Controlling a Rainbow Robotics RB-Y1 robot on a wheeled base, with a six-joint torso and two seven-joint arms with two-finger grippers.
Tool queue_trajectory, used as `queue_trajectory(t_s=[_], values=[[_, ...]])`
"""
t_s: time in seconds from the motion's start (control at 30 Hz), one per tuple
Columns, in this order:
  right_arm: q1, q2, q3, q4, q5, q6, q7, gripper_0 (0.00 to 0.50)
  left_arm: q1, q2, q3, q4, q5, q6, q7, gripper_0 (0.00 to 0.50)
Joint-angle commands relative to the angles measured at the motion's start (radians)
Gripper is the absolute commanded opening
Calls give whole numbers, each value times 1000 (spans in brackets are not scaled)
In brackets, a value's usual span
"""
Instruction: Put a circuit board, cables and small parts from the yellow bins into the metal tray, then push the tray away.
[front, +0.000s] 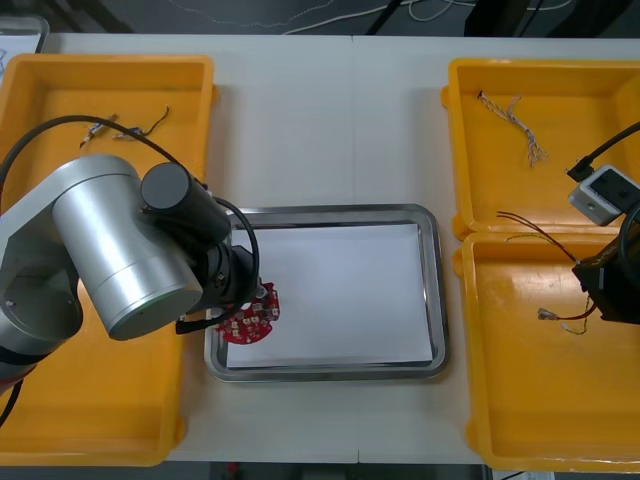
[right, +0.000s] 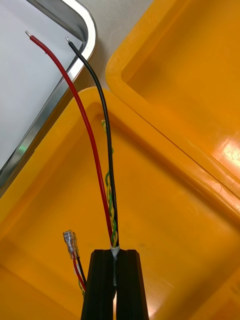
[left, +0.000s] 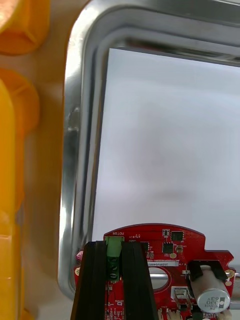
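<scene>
Round red circuit board (left: 170, 250), carrying a green connector and a silver capacitor, is at the near left corner of the white-lined metal tray (front: 330, 215). My left claw (left: 114, 248) is clamped narrowly on its green connector. My right claw (right: 116, 255) pinches a red, black and yellow-green cable bundle (right: 113, 225) above the near right yellow plastic bin (front: 540, 420).

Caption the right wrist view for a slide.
Right gripper shut on red and black cables over a yellow bin, the metal tray corner just beyond.
</scene>
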Motion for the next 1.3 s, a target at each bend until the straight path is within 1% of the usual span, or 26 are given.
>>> queue_trajectory(t_s=[0.03, 0.1, 0.27, 0.4, 0.5, 0.7, 1.0, 1.3], values=[[-20, -34, 8, -27, -5, 3, -31, 0, -31, -12, -48, -9, -37, -35, 58, 0], [-20, -34, 8, -27, -5, 3, -31, 0, -27, -12, -60, -9, -46, -41, 54, 0], [-20, -34, 8, -27, -5, 3, -31, 0, 1, 2, -111, -12, -109, -87, 41, 0], [-20, -34, 8, -27, -5, 3, -31, 0, 22, 19, -126, -12, -126, -127, 32, 0], [-20, -34, 8, -27, -5, 3, -31, 0, 33, 22, -140, -12, -149, -133, 28, 0], [-20, -34, 8, -27, -5, 3, -31, 0, 54, 42, -161, -18, -170, -151, 18, 0], [-20, -34, 8, -27, -5, 3, -31, 0, 77, 76, -180, -20, -178, -168, 17, 0], [-20, -34, 8, -27, -5, 3, -31, 0, 77, 80, -187, -18, -177, -183, 20, 0]])
